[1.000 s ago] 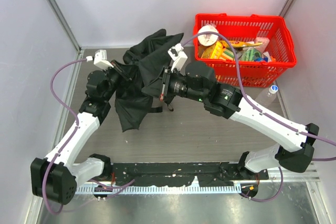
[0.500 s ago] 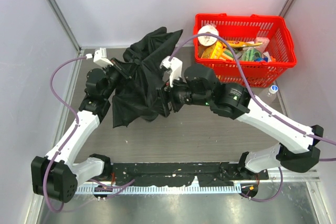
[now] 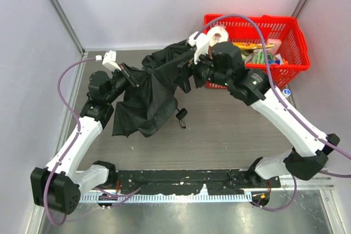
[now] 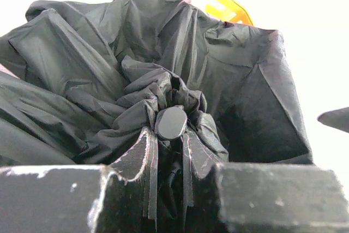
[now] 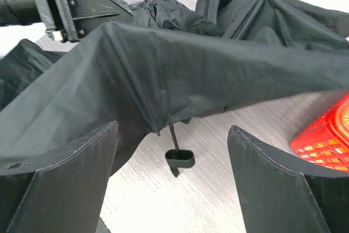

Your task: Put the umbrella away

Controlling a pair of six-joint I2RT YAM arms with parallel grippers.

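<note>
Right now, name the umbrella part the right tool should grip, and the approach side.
Probably the loose canopy fabric on the right side of the umbrella: exposed and close to the right tool. Bring the open right tool in from the right side; the left tool holds the cap end.

bright even light, faint shadows; left wrist backdrop blown out; near fingers (image 4: 54, 200) perhaps slightly soft.

A lab test booth: plain white walls (image 3: 137, 4) and metal frame posts (image 3: 59, 10) enclose the table (image 3: 219, 135).
</note>
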